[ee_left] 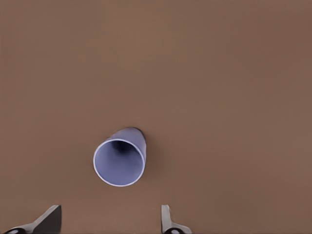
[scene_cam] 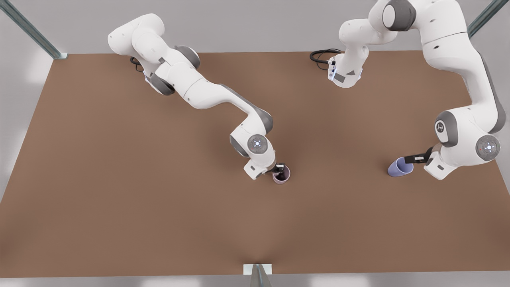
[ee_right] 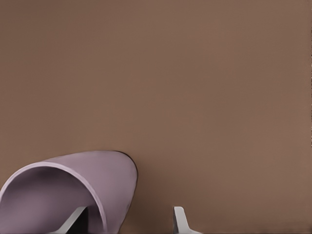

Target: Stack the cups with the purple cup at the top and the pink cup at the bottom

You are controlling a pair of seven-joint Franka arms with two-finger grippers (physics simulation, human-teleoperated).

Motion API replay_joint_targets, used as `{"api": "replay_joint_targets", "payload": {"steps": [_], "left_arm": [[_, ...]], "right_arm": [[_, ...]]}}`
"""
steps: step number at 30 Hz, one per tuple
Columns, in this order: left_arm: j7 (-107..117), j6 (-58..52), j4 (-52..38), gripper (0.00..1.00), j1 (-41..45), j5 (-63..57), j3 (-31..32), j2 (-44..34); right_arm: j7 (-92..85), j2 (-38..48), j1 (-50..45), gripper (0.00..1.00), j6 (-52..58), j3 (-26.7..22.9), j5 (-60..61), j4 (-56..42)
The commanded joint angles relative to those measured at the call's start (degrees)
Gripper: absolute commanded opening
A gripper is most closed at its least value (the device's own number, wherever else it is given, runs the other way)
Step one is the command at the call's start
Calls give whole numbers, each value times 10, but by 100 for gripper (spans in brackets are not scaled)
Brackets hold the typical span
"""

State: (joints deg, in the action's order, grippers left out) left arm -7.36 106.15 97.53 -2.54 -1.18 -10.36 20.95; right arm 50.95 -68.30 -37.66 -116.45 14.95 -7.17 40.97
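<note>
The pink cup (scene_cam: 281,175) stands near the table's middle with its dark inside showing. My right gripper (scene_cam: 279,169) is at its rim. In the right wrist view the right gripper (ee_right: 127,223) is open and straddles the wall of the pink cup (ee_right: 112,175), one finger inside and one outside. The purple cup (scene_cam: 399,166) sits toward the front view's right. My left gripper (scene_cam: 414,159) hovers at its rim. Seen from the left wrist, the left gripper (ee_left: 108,224) is open, and the purple cup (ee_left: 119,161) lies just ahead of its fingertips with its mouth facing the camera.
The brown table (scene_cam: 159,207) stretches wide around both cups. Metal frame posts (scene_cam: 32,30) stand at the far corners, and a small bracket (scene_cam: 257,270) sits at the near edge. Both arm bases stand along the far edge.
</note>
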Motion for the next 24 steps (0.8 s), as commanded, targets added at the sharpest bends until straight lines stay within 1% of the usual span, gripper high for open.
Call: {"api": "replay_joint_targets", "payload": {"steps": [1, 3, 4, 5, 6, 7, 10, 11, 12, 13, 14, 15, 16, 18, 19, 20, 22, 23, 24], "left_arm": [[1, 106, 10, 100, -10, 5, 0, 8], [1, 143, 46, 100, -25, 5, 0, 10], [0, 159, 59, 100, -30, 5, 0, 10], [0, 162, 71, 100, -34, 6, 0, 10], [0, 162, 74, 100, -50, 6, 1, 17], [-1, 164, 74, 100, -55, 6, 0, 26], [-1, 165, 75, 100, -57, 5, 0, 45], [-1, 176, 80, 100, -57, 5, 0, 49], [-1, 186, 86, 100, -59, 5, 0, 52], [-1, 189, 87, 100, -62, 5, 0, 57], [-1, 189, 88, 100, -63, 5, 0, 59], [-1, 191, 87, 100, -63, 6, 1, 66], [-1, 209, 91, 100, -63, 6, 0, 70], [-1, 209, 92, 100, -64, 6, 1, 77], [0, 208, 93, 100, -64, 6, 2, 81], [2, 208, 98, 100, -64, 7, 5, 82], [8, 198, 100, 46, -64, 37, 7, 81], [9, 194, 100, 39, -64, 38, 7, 81], [9, 190, 102, 37, -64, 43, 8, 80]], "right_arm": [[71, 2, 0, 100, -4, 0, 6, 0], [78, 17, 0, 100, 5, 4, 12, 0], [78, 47, 3, 100, 18, 3, 13, 2], [75, 89, 11, 100, 75, 3, 13, 5], [68, 135, 41, 100, 118, 3, 11, 17], [21, 194, 90, 100, 169, 3, 8, 39], [-116, 333, 226, 100, 363, 3, 11, 83], [-109, 354, 228, 100, 409, -1, 0, 81], [-157, 371, 254, 100, 441, -2, -6, 90], [-192, 392, 284, 100, 438, -1, -5, 125], [-221, 436, 320, 100, 400, 2, 1, 202], [-277, 511, 352, 100, 311, 3, 3, 333], [-317, 540, 362, 100, 283, 1, 3, 379], [-420, 545, 432, 100, 267, 0, 4, 410], [-476, 577, 458, 100, 228, -3, 29, 462], [-550, 607, 457, 100, 186, -43, 48, 508], [-768, 605, 455, 100, 176, -58, 50, 506], [-892, 604, 454, 100, 163, -68, 48, 505], [-1017, 603, 453, 100, 134, -68, 46, 506]]}}
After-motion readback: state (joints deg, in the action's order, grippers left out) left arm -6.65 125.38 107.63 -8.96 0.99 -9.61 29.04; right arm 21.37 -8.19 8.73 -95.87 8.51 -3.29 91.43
